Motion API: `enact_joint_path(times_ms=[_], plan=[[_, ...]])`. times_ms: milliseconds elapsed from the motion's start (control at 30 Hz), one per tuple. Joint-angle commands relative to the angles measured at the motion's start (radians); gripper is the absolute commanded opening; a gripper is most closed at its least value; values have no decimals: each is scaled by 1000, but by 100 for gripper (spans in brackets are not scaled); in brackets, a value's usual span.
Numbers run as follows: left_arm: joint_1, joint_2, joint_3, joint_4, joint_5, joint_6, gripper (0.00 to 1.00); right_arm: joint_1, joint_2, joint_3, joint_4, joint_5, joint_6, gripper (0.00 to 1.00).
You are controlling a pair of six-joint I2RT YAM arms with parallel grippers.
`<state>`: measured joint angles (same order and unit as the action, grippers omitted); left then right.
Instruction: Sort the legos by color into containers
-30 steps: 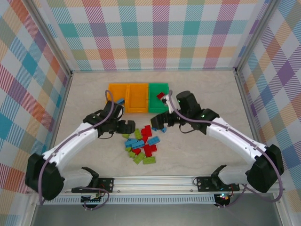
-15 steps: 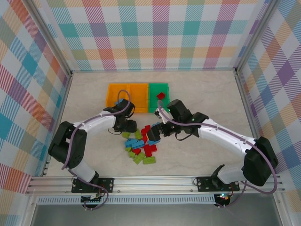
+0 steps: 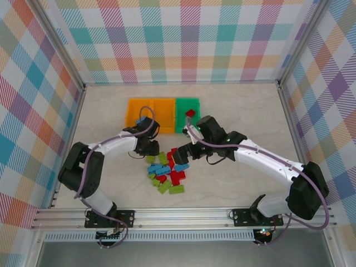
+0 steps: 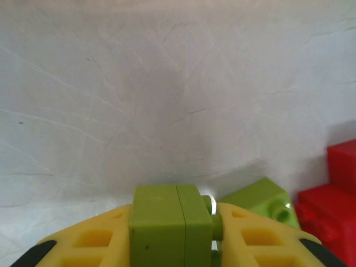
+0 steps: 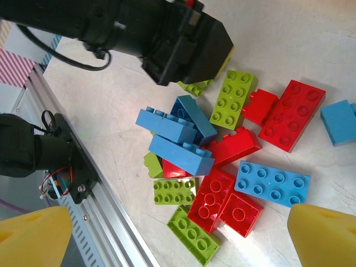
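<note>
Lime brick point(image 4: 167, 218), bottom cropped, pinched in left tool point(image 4: 173, 236); right tool point(image 5: 178, 236) gapes wide.

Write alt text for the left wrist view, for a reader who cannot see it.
The left gripper is shut on a lime green brick, pale table behind; another lime brick and red bricks lie at right.

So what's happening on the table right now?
The left gripper is shut on a lime green brick at the edge of the loose pile. The right gripper hangs open over that pile, holding nothing. A red brick lies in the green bin; most bricks are unsorted on the table.
</note>
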<state>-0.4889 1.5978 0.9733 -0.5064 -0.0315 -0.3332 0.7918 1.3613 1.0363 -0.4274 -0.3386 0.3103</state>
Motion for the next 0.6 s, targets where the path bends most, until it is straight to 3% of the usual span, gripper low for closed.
enact_joint_path(times_ms=[0, 167, 433, 567], plan=[[9, -164, 47, 14, 52, -19, 29, 6, -36, 26, 8, 49, 30, 100], [10, -147, 166, 128, -16, 14, 27, 6, -91, -12, 59, 152, 71, 100], [23, 184, 500, 155, -176, 37, 26, 6, -186, -44, 48, 181, 132, 100], [35, 329, 627, 140, -204, 28, 28, 6, -238, -66, 23, 201, 147, 100]])
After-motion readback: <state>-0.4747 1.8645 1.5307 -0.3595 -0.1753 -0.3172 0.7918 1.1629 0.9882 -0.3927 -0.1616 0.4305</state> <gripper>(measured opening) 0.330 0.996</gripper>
